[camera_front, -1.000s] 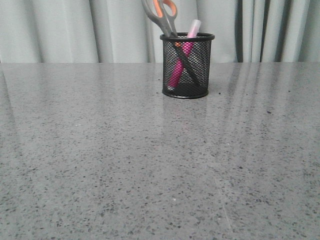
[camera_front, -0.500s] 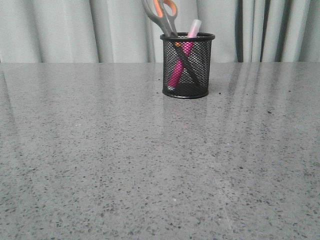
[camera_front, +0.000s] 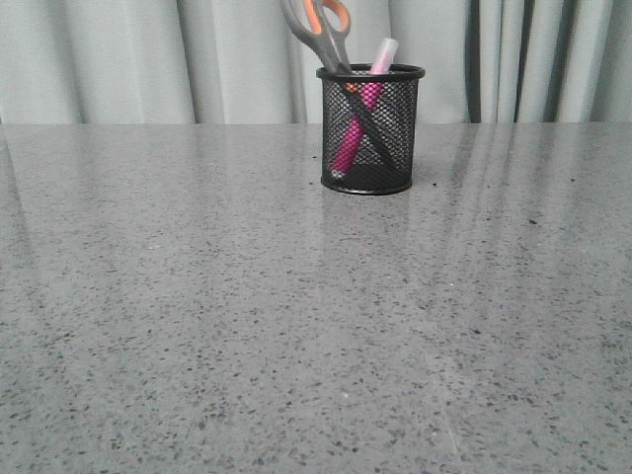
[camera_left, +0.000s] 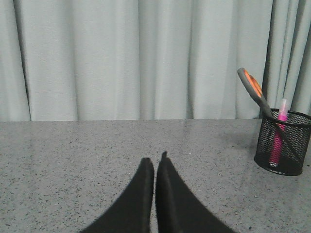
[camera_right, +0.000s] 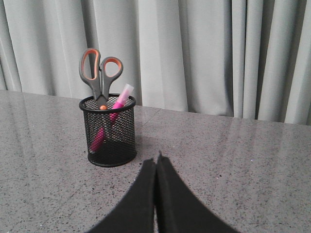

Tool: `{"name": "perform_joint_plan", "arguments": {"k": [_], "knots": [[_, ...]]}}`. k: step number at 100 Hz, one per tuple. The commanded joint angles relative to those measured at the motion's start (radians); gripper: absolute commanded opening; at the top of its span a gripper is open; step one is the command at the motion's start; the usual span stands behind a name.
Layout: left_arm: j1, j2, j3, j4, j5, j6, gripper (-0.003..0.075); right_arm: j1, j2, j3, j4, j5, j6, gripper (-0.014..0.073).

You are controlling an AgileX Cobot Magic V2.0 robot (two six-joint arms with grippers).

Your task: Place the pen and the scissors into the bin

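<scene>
The black mesh bin (camera_front: 370,133) stands at the far middle of the table. The pink pen (camera_front: 357,123) leans inside it, its clear cap above the rim. The grey scissors (camera_front: 318,30) stand in it too, handles up, blades down. The bin (camera_left: 284,143), pen (camera_left: 278,141) and scissors (camera_left: 252,90) also show in the left wrist view, and the bin (camera_right: 109,131), pen (camera_right: 112,114) and scissors (camera_right: 99,73) in the right wrist view. My left gripper (camera_left: 155,159) is shut and empty, well short of the bin. My right gripper (camera_right: 156,159) is shut and empty, just short of the bin.
A grey speckled table (camera_front: 296,316) runs under everything. Pale curtains (camera_front: 148,59) hang behind its far edge. Neither arm shows in the front view.
</scene>
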Motion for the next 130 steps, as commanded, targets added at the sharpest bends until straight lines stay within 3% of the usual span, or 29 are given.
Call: {"name": "perform_joint_plan", "arguments": {"k": [1, 37, 48, 55, 67, 70, 77, 112, 130], "knots": [[0.003, 0.009, -0.027, -0.013, -0.036, -0.011, -0.0019, -0.006, 0.004, -0.027, -0.017, -0.066, -0.012, -0.0069], [0.003, 0.009, -0.026, -0.013, -0.036, -0.011, -0.0019, -0.006, 0.004, -0.027, -0.017, -0.066, -0.012, -0.0069], [0.003, 0.009, -0.026, 0.146, -0.017, -0.046, -0.0019, -0.006, 0.004, -0.027, -0.017, -0.066, -0.012, -0.0069], [0.010, 0.009, -0.026, 0.404, -0.015, -0.280, -0.0019, -0.006, 0.004, -0.027, -0.017, -0.066, -0.012, -0.0069], [0.046, 0.009, -0.010, 0.928, -0.035, -0.854, -0.0019, -0.006, 0.004, -0.027, -0.017, -0.066, -0.012, -0.0069], [0.056, 0.005, -0.005, 1.053, -0.035, -0.949, -0.0019, -0.006, 0.004, -0.027, -0.017, -0.066, -0.012, -0.0069], [0.074, -0.008, 0.009, 1.179, -0.037, -1.070, -0.0019, -0.006, 0.004, -0.027, -0.017, -0.066, -0.012, -0.0069], [0.111, -0.158, 0.189, 1.171, -0.079, -1.075, -0.0019, -0.006, 0.004, -0.027, -0.017, -0.066, -0.012, -0.0069], [0.111, -0.158, 0.206, 1.060, -0.067, -1.079, -0.0019, -0.006, 0.005, -0.027, -0.017, -0.064, -0.012, -0.0069]]}}
